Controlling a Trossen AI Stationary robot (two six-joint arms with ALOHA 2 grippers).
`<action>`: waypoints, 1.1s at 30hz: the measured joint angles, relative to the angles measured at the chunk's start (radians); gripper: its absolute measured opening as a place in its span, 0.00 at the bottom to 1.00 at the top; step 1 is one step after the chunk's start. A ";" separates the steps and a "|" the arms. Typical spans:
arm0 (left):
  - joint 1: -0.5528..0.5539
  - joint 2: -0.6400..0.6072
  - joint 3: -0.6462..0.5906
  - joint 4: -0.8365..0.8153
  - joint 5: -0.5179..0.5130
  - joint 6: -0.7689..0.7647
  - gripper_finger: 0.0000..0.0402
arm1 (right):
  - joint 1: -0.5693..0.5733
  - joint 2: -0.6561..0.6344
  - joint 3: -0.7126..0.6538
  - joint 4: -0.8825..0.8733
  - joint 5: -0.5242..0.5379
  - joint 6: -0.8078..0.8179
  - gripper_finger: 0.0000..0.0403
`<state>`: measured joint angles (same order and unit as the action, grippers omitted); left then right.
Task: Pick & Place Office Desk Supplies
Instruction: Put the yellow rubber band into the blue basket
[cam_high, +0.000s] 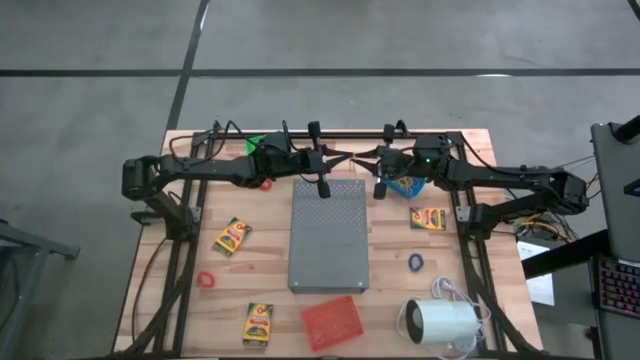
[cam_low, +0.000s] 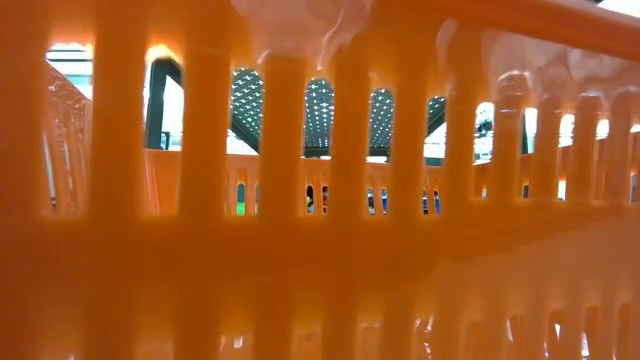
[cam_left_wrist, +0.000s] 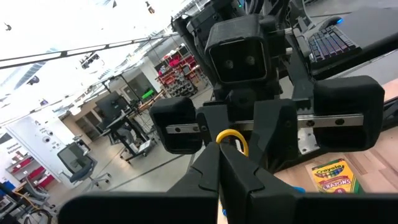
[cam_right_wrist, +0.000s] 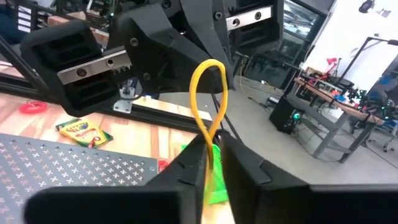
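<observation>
A thin yellow rubber band (cam_right_wrist: 208, 93) is held in the air between my two grippers, above the table's far edge. My left gripper (cam_high: 338, 160) and my right gripper (cam_high: 368, 158) point level at each other, tip to tip, and both are shut on the band. Three yellow crayon boxes lie flat on the table: one at the left (cam_high: 232, 236), one at the near left (cam_high: 258, 322), one at the right (cam_high: 428, 218). A red ring (cam_high: 206, 279) and a blue ring (cam_high: 416, 262) also lie on the wood. My left gripper pinches one end of the band's loop (cam_left_wrist: 229, 135) between its two fingertips, coming level from the table's left. The band is lifted clear of the table. My right gripper pinches the loop's other end (cam_right_wrist: 209, 135) between its two fingers, coming level from the table's right. The loop's two strands run together into the narrow gap between the fingers. From there the band stretches as a long narrow loop to the left gripper's fingertips (cam_right_wrist: 214, 59).
A big grey perforated slab (cam_high: 329, 236) lies mid-table below the grippers. A red mesh tray (cam_high: 333, 320) and a white cylinder with a cord (cam_high: 440, 322) sit near the front edge. Orange basket slats (cam_low: 320, 200) fill the low view.
</observation>
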<state>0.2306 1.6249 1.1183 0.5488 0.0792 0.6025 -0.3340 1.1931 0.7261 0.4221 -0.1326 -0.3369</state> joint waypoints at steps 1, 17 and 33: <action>0.000 0.000 0.000 0.000 0.000 0.000 0.01 | 0.000 0.000 0.000 0.000 0.000 -0.004 0.06; 0.000 0.000 0.000 -0.006 0.000 0.001 0.01 | 0.000 0.000 0.000 0.001 0.000 -0.008 0.02; 0.000 -0.001 0.000 0.004 0.000 0.000 0.16 | 0.000 0.000 0.000 0.001 0.001 -0.008 0.02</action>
<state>0.2306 1.6241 1.1179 0.5529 0.0788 0.6025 -0.3337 1.1931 0.7258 0.4229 -0.1319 -0.3447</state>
